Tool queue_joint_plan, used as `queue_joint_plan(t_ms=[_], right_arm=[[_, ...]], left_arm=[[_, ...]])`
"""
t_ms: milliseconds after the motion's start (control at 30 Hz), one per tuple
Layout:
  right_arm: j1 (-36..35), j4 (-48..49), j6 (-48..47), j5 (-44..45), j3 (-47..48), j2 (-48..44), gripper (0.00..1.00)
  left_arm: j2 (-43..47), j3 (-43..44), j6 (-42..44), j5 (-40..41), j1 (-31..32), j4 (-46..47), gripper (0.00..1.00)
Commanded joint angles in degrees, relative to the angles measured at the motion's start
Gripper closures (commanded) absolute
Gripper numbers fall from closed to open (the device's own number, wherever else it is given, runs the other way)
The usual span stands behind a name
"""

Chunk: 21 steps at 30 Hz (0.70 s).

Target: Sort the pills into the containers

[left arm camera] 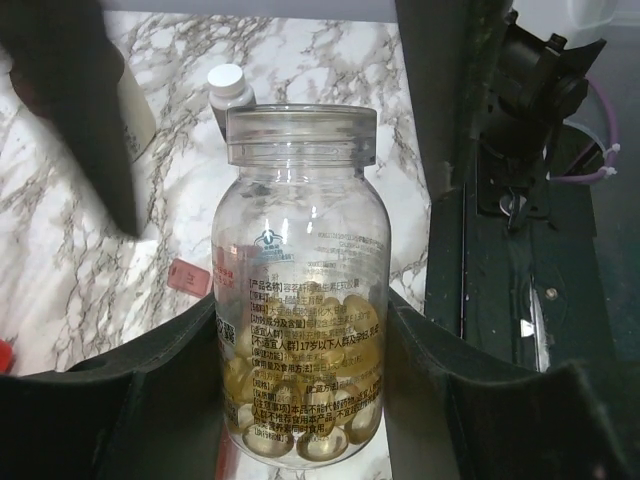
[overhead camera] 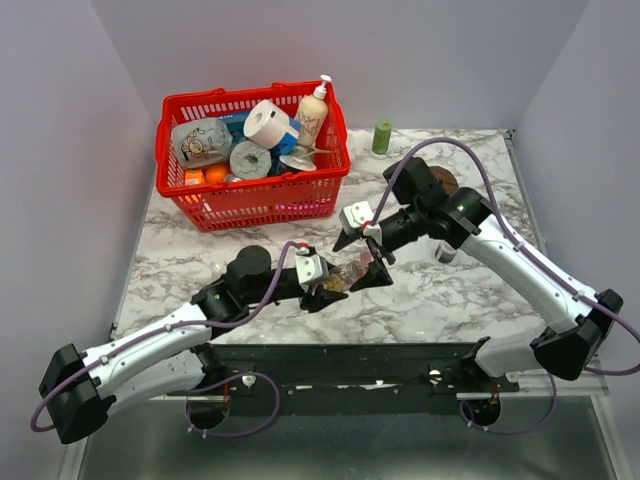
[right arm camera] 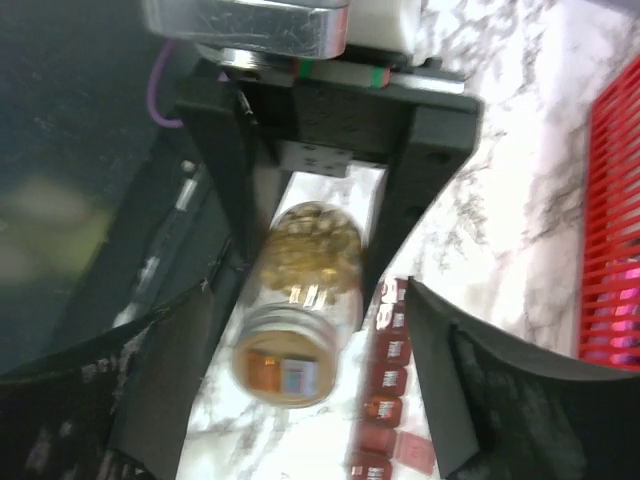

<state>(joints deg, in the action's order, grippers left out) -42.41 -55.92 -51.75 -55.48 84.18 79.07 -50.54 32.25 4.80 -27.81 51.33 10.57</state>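
My left gripper [overhead camera: 330, 287] [left arm camera: 300, 335] is shut on a small clear bottle [left arm camera: 300, 250] with a clear cap. It holds the bottle tilted well above the marble table [overhead camera: 450, 300]. The yellowish-amber pills [left arm camera: 300, 400] [right arm camera: 305, 250] lie heaped in the bottle's bottom end. My right gripper [overhead camera: 362, 255] [right arm camera: 310, 390] is open. Its fingers [right arm camera: 170, 380] stand on either side of the bottle's capped top [right arm camera: 285, 365] without touching it. The maroon compartment strip [right arm camera: 385, 400] lies on the table below the bottle, partly under my right finger. No loose pills show in it.
A red basket [overhead camera: 250, 205] of groceries stands at the back left. A green cap [overhead camera: 382, 137] stands at the back. A dark white-capped bottle [left arm camera: 230, 90] stands beyond the clear bottle, near my right arm. A small red piece [left arm camera: 188, 275] lies on the table.
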Motion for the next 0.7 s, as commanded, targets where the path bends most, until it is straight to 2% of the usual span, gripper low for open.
queue_joint_plan(t_ms=[0,67,100,167,200,233,300,400,433,533,667], right_arm=[[-0.83,9.32,17.6,2.3,1.95,-2.86,0.0],[-0.22,15.72,25.95,7.65,-0.76,-6.01,0.0],[0.48,21.06,34.17,9.06,-1.64,-6.47,0.0],[3.64,22.17,41.25,7.51,-1.3,-5.86,0.0],[4.52,23.48,48.25,5.93,-1.3,-4.9,0.0],[5.92,23.75,50.75,1.13,-1.39,-4.45,0.0],[6.11,26.72,58.81,0.37,-3.4,-5.14,0.0],[6.03,29.2,63.34,3.26,-7.35,-5.85,0.04],[6.03,29.29,65.09,6.93,-8.06,-5.51,0.06],[6.11,29.29,65.54,11.69,-10.26,-4.72,0.07],[6.03,29.47,66.34,11.28,-10.0,-3.66,0.11]], left_arm=[[2.99,-2.62,-0.13,4.07,0.7,4.81,1.0],[4.04,-3.59,-1.01,7.67,0.7,6.39,1.0],[4.31,-4.29,-1.37,8.82,0.7,7.87,1.0],[4.75,-4.74,-1.63,12.51,0.7,8.85,1.0],[4.75,-4.74,-1.98,13.65,0.7,9.29,1.0],[4.67,-4.74,-2.25,15.05,0.7,9.56,1.0],[4.49,-4.57,-2.6,19.45,0.7,10.08,1.0],[4.14,-4.65,-2.78,22.71,0.7,12.01,1.0],[3.88,-4.57,-2.69,23.06,0.7,12.37,1.0],[2.65,-4.13,-2.6,22.89,0.7,13.42,1.0],[0.72,-3.42,-2.69,22.8,0.7,14.04,1.0]])
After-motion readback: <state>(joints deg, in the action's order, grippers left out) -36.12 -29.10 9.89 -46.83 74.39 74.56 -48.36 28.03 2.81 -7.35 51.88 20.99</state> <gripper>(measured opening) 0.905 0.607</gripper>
